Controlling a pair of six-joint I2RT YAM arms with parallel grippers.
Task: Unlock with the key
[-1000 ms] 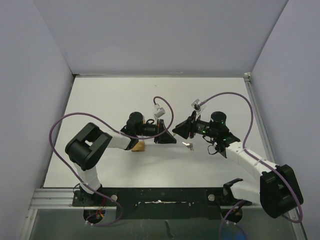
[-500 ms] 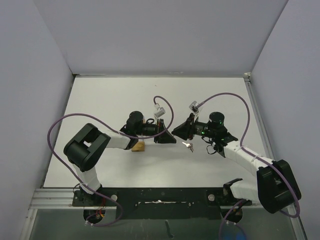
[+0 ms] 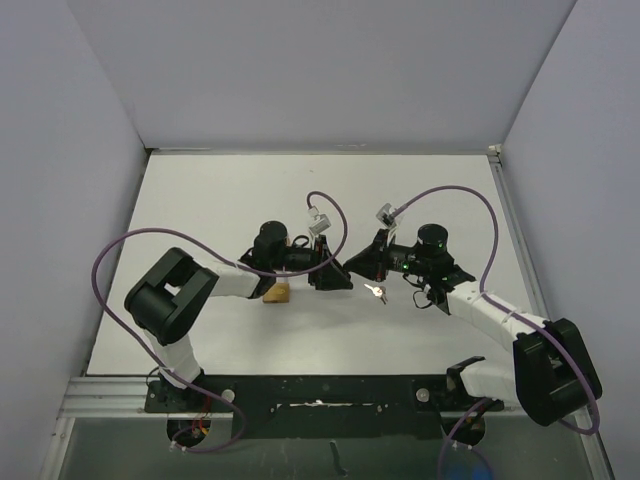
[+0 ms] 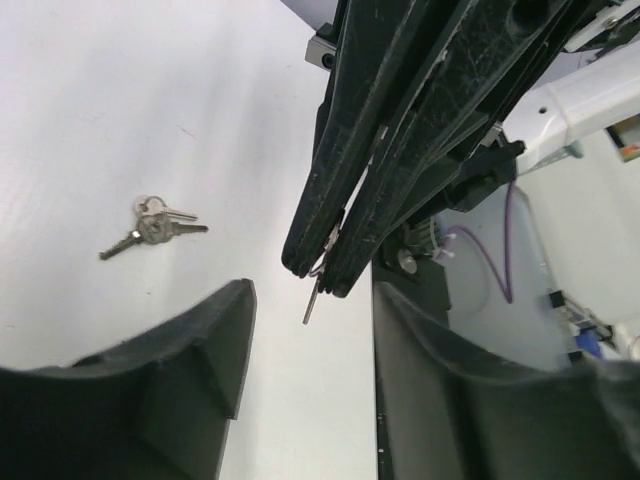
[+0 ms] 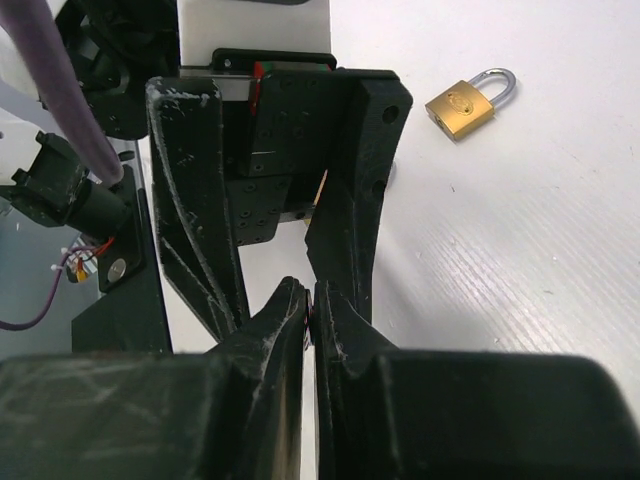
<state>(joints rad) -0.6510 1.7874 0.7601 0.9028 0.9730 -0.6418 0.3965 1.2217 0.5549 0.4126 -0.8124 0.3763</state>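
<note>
One key [image 4: 312, 298] sticks out level from the tips of the right gripper [image 3: 352, 262]. Its fingers [image 5: 280, 340] are pressed tight together, and they pinch the top of the key between them. A thin ring shows just above the pinch.

The left gripper [image 3: 333, 272] faces the right one, tip to tip. Its fingers [image 4: 200, 370] stand apart, with a clear gap between them. They hold nothing. In the left wrist view, the key is in line with that gap, and I cannot tell if the left fingers touch it.

The lock [image 5: 468, 101] lies flat on the white table [image 3: 230, 190]. It is gold with a silver loop, and the loop looks closed. It sits behind the left fingers, back by the left arm, well apart from the key and from all four fingertips.

Some spare keys [image 4: 150, 224] lie on the table too. They are on a ring, off to one side of the right fingers and below them. No finger touches them.
</note>
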